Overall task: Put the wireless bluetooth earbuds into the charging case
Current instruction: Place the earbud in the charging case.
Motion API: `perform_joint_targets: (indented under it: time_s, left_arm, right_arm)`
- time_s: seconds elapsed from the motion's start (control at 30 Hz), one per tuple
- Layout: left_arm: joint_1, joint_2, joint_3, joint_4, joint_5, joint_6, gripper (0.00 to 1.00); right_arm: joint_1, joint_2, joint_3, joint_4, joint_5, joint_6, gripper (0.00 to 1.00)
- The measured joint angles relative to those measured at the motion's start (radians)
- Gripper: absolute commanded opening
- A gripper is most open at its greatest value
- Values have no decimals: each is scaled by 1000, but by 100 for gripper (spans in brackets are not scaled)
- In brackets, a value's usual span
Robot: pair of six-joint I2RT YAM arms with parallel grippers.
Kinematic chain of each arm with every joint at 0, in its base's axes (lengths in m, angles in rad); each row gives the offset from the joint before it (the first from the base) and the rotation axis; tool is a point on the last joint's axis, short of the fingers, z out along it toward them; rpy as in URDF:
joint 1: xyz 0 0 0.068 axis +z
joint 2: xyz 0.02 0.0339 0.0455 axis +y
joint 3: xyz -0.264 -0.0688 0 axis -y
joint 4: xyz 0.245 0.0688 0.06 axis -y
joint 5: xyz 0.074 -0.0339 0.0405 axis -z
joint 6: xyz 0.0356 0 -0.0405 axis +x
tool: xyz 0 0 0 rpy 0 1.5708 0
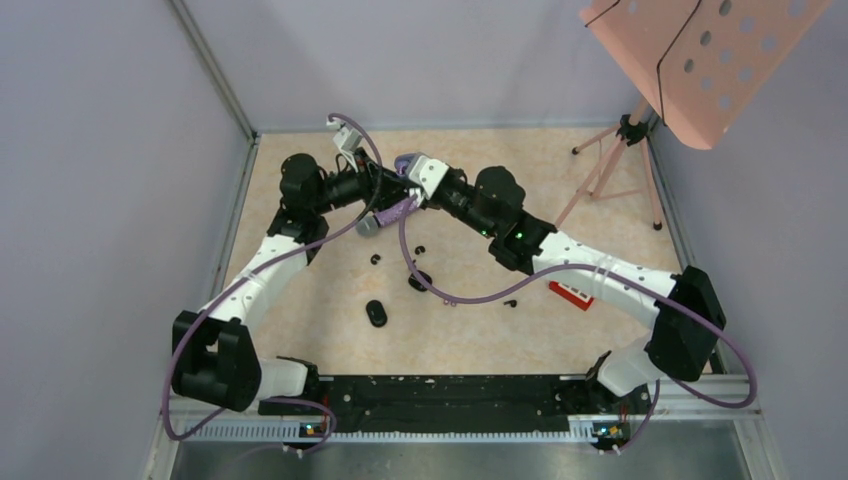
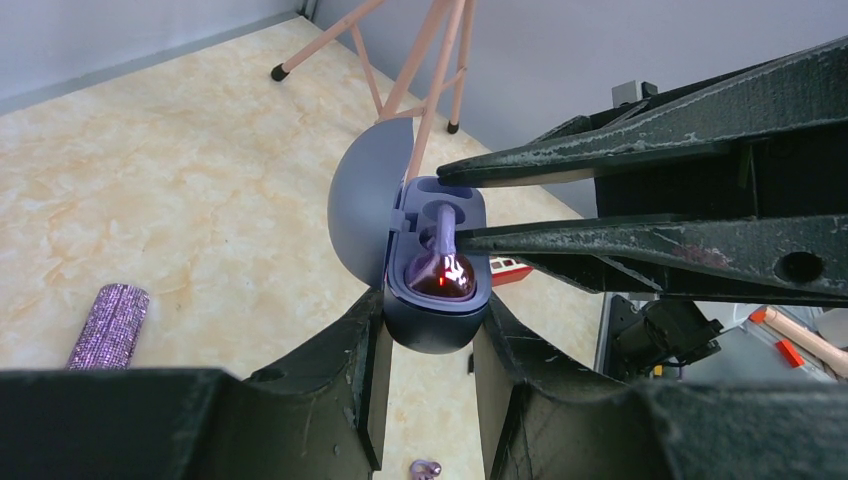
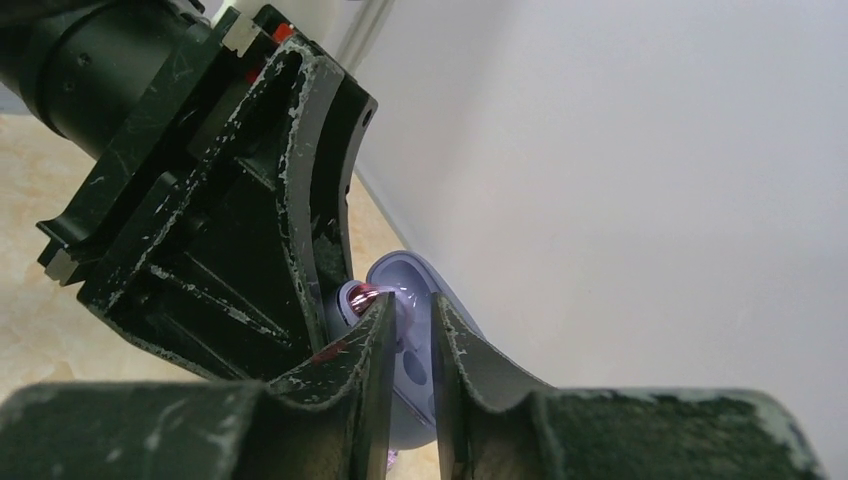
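Note:
My left gripper is shut on the base of an open lilac charging case, holding it up off the table. One lilac earbud sits in the case's socket, glowing red, with its stem up. My right gripper reaches in from the right. Its two fingers straddle the stem with a gap wider than the stem. In the right wrist view the case and the earbud show past the right gripper. From above, both grippers meet at the case. A second lilac earbud lies on the table below.
A purple glitter microphone lies under the grippers. Black earbuds and two black cases lie mid-table. A red and white item lies to the right. A pink music stand on a tripod stands at the back right. Walls enclose the table.

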Motion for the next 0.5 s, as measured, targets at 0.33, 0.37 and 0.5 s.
perform_joint_targets:
  time_s: [0.33,0.37,0.5]
  left_arm:
    - [5,11,0,-16,2,5,0]
    - [5,11,0,-15,2,8,0]
    - [11,11,0,3,3,23,0]
  right_arm:
    - [-39,-35,11,-120,-77,0,29]
    - [-47,-43,11,-138,-88,2,29]
    - [-93,-80,18,-249,-145,62,44]
